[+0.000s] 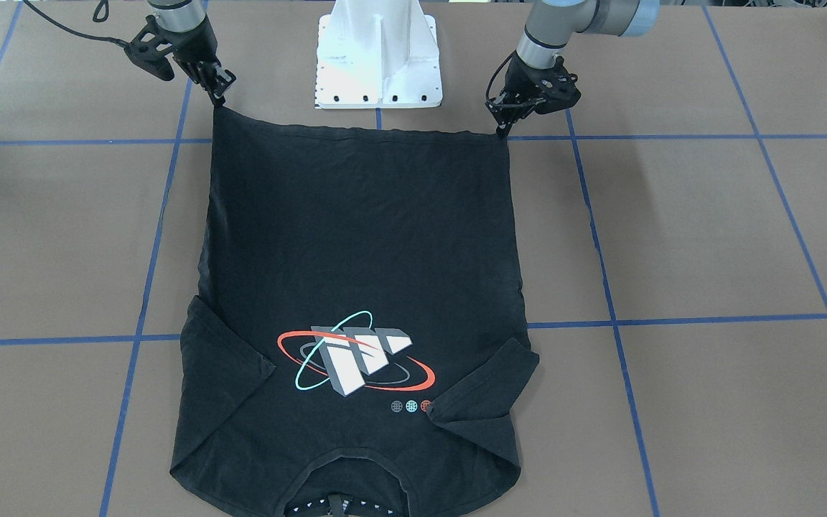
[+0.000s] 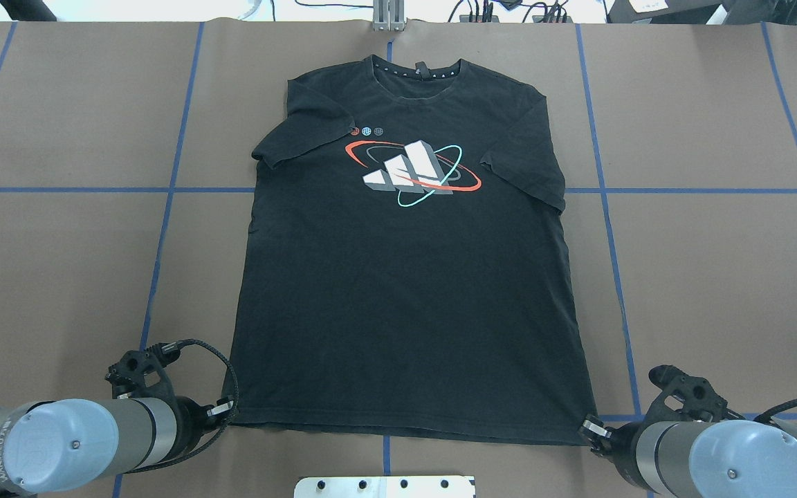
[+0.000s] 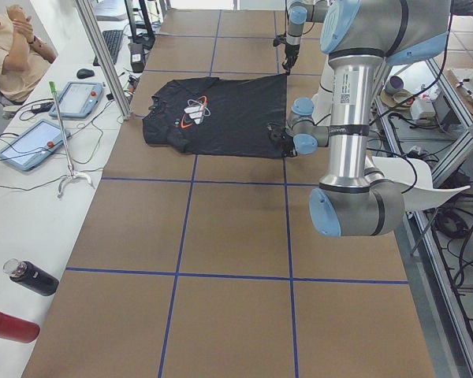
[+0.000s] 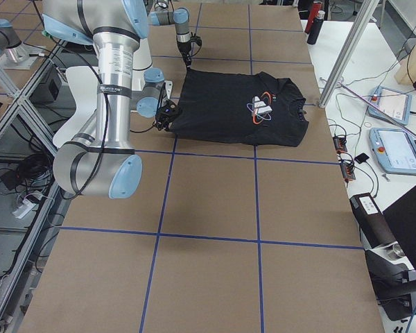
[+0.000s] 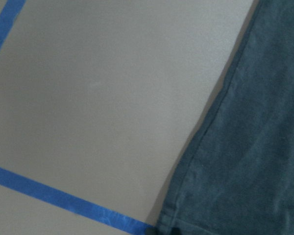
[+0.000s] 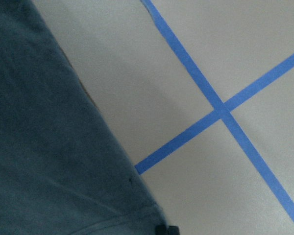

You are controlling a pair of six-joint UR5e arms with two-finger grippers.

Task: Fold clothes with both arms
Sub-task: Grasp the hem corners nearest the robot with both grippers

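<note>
On the brown table (image 2: 59, 277) the black T-shirt (image 2: 405, 290) lies flat and face up in the middle. Seen from over the robot's shoulders, its collar (image 2: 418, 81) is at 12 o'clock and its hem at 6 o'clock, near the robot.

The left arm (image 2: 59, 439) reaches to the hem corner at 7 o'clock and the right arm (image 2: 737, 456) to the corner at 5 o'clock. The left gripper (image 2: 225, 409) is pressed together on its corner, and the right gripper (image 2: 589, 427) also pinches its corner. The hem looks lightly stretched between them.

We think the fold is only at its start, because the cloth is only lifted a little at the right gripper's corner.

Several things could go wrong from here:
- Each pinch takes very little cloth, so a corner may slip out when the arms rise.
- If a gripper holds only the upper layer, the lower layer will stay on the table.
- If one arm moves faster than the other, the hem will land crooked over the print (image 2: 416, 173).
- The sleeve (image 2: 288, 142) at 10 o'clock is turned inward and may be trapped as a lump.
</note>
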